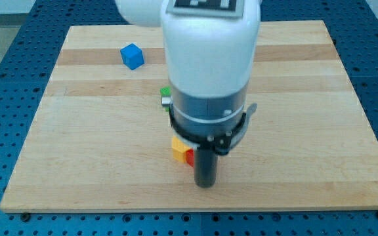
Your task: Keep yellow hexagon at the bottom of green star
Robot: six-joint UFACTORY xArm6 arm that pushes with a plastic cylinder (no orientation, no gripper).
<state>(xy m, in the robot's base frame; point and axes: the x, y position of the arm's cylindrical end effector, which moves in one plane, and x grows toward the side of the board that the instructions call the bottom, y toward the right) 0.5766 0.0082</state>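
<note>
The arm's white and grey body fills the middle of the view and hides much of the board. A green block (165, 92), the star by its colour, peeks out at the arm's left edge, mostly hidden. Below it a yellow block (178, 149), partly hidden, shape unclear, lies against a small red block (189, 157). My tip (205, 184) is the dark rod's lower end, just right of and slightly below the red and yellow blocks.
A blue cube (132, 56) sits near the view's top left on the wooden board (77, 151). The board lies on a blue perforated table (5, 59). The arm hides the board's centre.
</note>
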